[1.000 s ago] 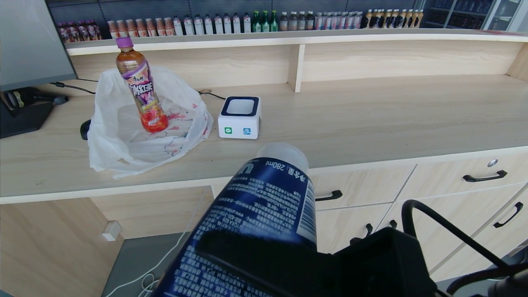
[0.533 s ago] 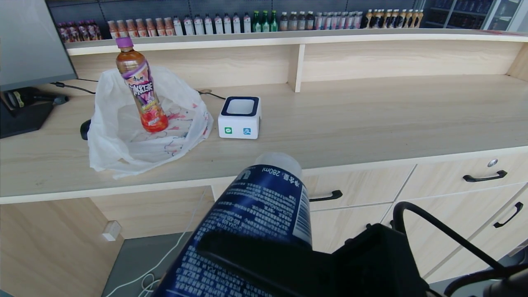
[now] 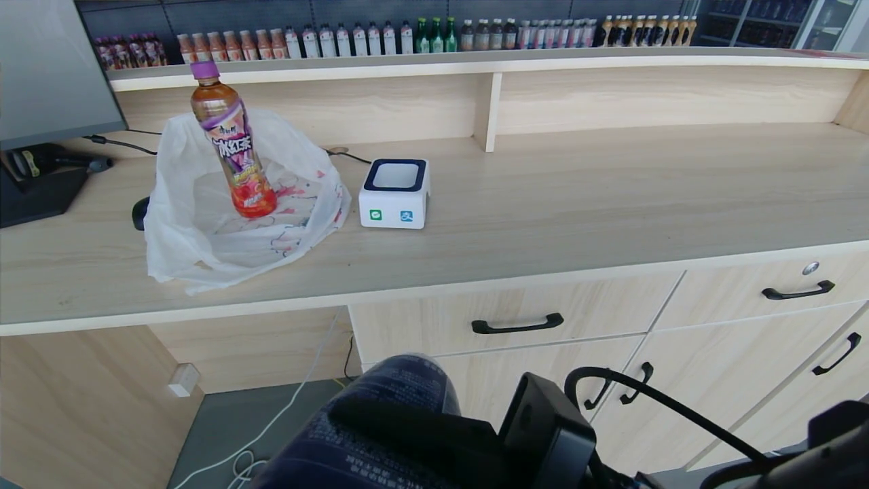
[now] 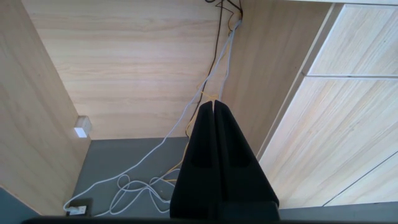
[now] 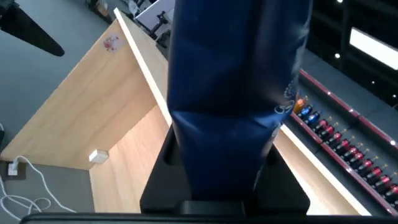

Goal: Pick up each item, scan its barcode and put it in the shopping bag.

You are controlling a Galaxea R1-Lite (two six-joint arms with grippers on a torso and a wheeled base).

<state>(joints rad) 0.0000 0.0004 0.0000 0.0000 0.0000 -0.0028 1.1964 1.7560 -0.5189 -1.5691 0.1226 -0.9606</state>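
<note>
A dark blue bottle (image 3: 402,384) with a pale cap is low in the head view, below the counter's front edge, with my right gripper (image 3: 407,424) shut around its body. The right wrist view looks up the same blue bottle (image 5: 239,74) held between the right gripper's (image 5: 221,171) fingers. A tea bottle (image 3: 231,146) with a purple cap stands upright inside the white shopping bag (image 3: 197,238) at the counter's left. The white scanner box (image 3: 396,192) sits just right of the bag. My left gripper (image 4: 214,109) is shut on nothing, down beside the cabinet.
The wooden counter (image 3: 577,197) has drawers with black handles (image 3: 517,324) below it. A monitor (image 3: 54,61) and a handheld scanner (image 3: 47,161) stand at the far left. A shelf of bottles (image 3: 434,34) runs behind. Cables (image 3: 271,435) lie on the floor.
My right gripper has dropped with the blue bottle, from in front of the counter edge to below it. The bag, tea bottle and scanner box have stayed put.
</note>
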